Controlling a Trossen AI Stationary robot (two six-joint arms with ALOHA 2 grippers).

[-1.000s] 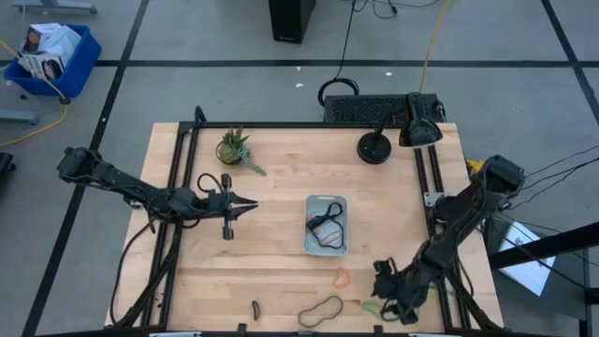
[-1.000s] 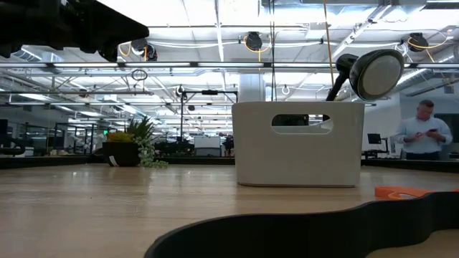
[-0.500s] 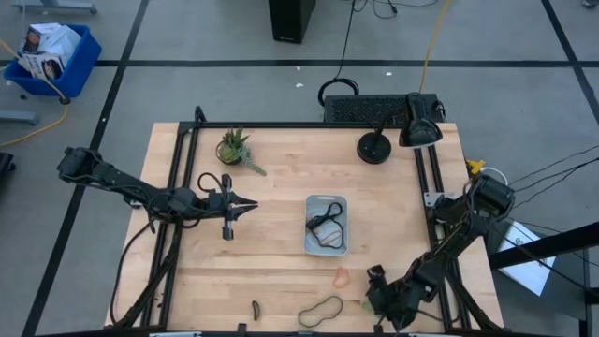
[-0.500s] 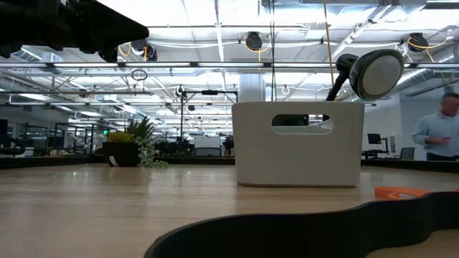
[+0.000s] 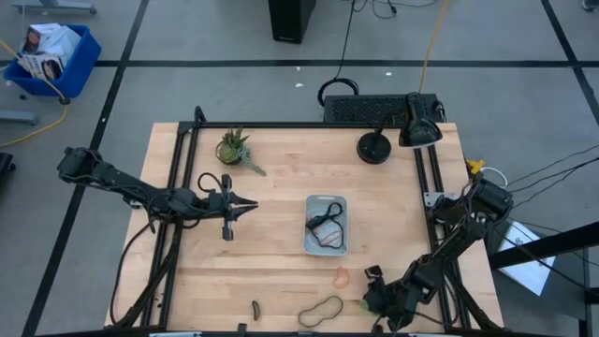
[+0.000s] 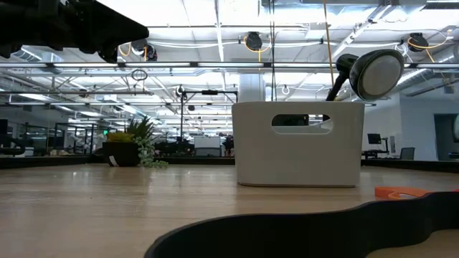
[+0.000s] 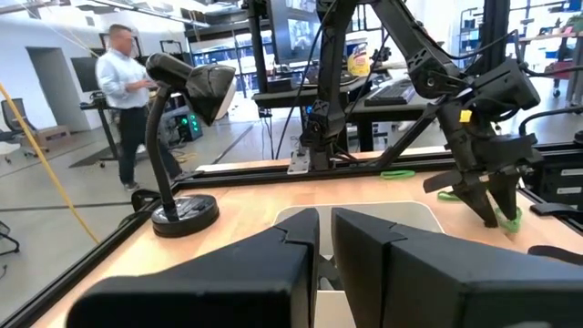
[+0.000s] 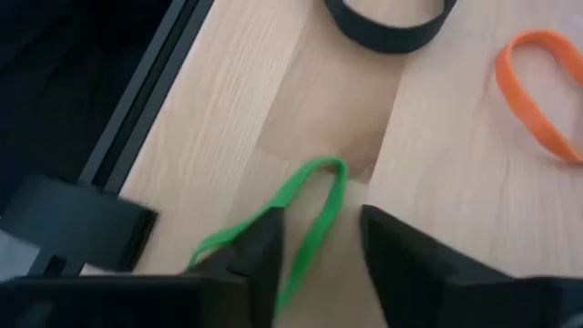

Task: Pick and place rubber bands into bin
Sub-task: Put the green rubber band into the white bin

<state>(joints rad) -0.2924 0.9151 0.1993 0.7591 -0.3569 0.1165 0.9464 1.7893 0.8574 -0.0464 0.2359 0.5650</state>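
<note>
Right wrist view first: green rubber band (image 8: 310,205) flat on the wood near the table's front edge, one end passing between the two dark fingers (image 8: 260,251) of the right gripper (image 8: 314,246), jaws apart and not yet closed on it. Just beyond, an orange band (image 8: 537,87) and part of a large dark band (image 8: 387,23). From above, right gripper (image 5: 379,300) low at the front right of the table, the big dark loop (image 5: 321,307) to its left, orange band (image 5: 342,275) between it and the bin (image 5: 327,225), a small dark piece (image 5: 255,307) farther left. Bin near the table's middle, already holding a dark band and an orange-red one (image 5: 326,234). Left gripper (image 5: 245,207) parked left of the bin, apart from it, fingers almost together around nothing. Lamp (image 5: 398,131) and small plant (image 5: 234,147) along the back.

Step in hand, as judged: picking the green band. Next: close on the thin loop at table level, lift clear, carry to the bin, release above it. Risk: floppy band slipping free of the tips.
</note>
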